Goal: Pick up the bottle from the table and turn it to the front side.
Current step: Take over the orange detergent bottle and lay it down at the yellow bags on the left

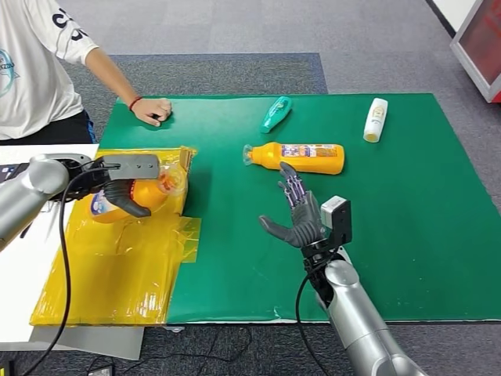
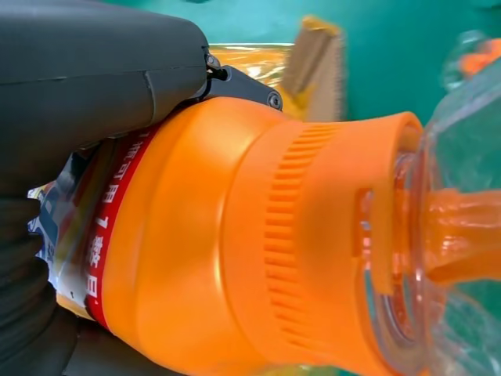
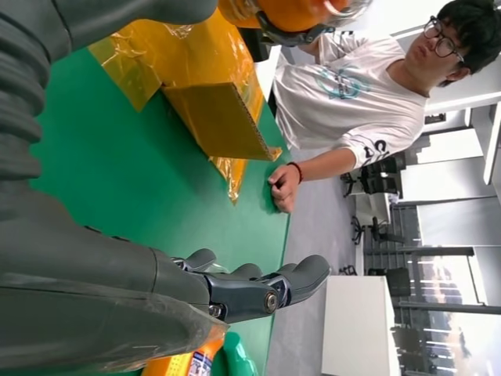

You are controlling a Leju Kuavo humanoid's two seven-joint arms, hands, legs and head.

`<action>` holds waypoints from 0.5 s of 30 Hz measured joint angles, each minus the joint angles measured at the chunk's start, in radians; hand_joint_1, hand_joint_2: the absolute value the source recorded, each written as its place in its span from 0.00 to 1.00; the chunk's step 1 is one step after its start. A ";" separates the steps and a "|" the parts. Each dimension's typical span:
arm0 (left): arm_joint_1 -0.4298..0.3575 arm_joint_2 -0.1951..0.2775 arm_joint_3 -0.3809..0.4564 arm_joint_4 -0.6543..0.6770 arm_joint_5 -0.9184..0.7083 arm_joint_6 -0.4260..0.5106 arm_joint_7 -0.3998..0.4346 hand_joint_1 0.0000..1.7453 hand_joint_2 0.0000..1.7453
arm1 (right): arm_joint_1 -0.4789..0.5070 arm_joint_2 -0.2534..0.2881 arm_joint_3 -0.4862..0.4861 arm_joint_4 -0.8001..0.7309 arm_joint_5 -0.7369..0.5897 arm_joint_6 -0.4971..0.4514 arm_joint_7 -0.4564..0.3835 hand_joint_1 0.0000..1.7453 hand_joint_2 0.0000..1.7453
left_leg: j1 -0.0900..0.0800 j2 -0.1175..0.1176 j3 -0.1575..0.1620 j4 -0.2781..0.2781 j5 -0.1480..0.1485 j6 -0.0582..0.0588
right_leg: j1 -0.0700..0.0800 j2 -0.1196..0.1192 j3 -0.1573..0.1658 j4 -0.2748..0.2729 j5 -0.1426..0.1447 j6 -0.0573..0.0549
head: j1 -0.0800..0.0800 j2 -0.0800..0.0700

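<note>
My left hand (image 1: pixel 121 182) grips an orange bottle (image 1: pixel 142 193) with a clear cap, lifted over the yellow-taped board at the table's left. Up close the orange bottle (image 2: pixel 236 243) lies across the palm, its red and white label under the fingers (image 2: pixel 88 78). A second orange bottle (image 1: pixel 298 157) lies on its side in the middle of the green mat, clear cap pointing left. My right hand (image 1: pixel 295 215) hovers just short of it, fingers spread and empty. The right wrist view shows the thumb (image 3: pixel 260 286) over the mat.
A teal bottle (image 1: pixel 275 113) and a white bottle (image 1: pixel 376 119) lie at the far side of the green mat (image 1: pixel 413 211). A yellow-taped cardboard box (image 1: pixel 118 266) covers the left. A person in a white shirt rests a fist (image 1: pixel 153 110) on the far left corner.
</note>
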 joint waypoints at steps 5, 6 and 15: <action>0.010 -0.005 0.006 -0.033 0.046 0.043 -0.008 1.00 1.00 | 0.000 0.000 0.000 0.006 0.005 -0.004 -0.001 0.00 1.00 | 0.000 0.000 0.000 0.000 0.000 0.000 | 0.000 0.000 0.000 0.000 0.000 0.000 | 0.000 0.000; 0.016 -0.007 0.012 -0.036 0.056 0.053 -0.012 1.00 1.00 | 0.000 0.000 0.000 0.008 0.005 -0.005 -0.001 0.00 1.00 | 0.000 0.000 0.000 0.000 0.000 0.000 | 0.000 0.000 0.000 0.000 0.000 0.000 | 0.000 0.000; 0.094 -0.055 0.121 -0.038 0.119 0.107 -0.028 1.00 1.00 | -0.003 0.008 0.004 0.019 0.006 -0.005 -0.002 0.00 1.00 | 0.000 0.000 0.000 0.000 0.000 0.000 | 0.000 0.000 0.000 0.000 0.000 0.000 | 0.000 0.000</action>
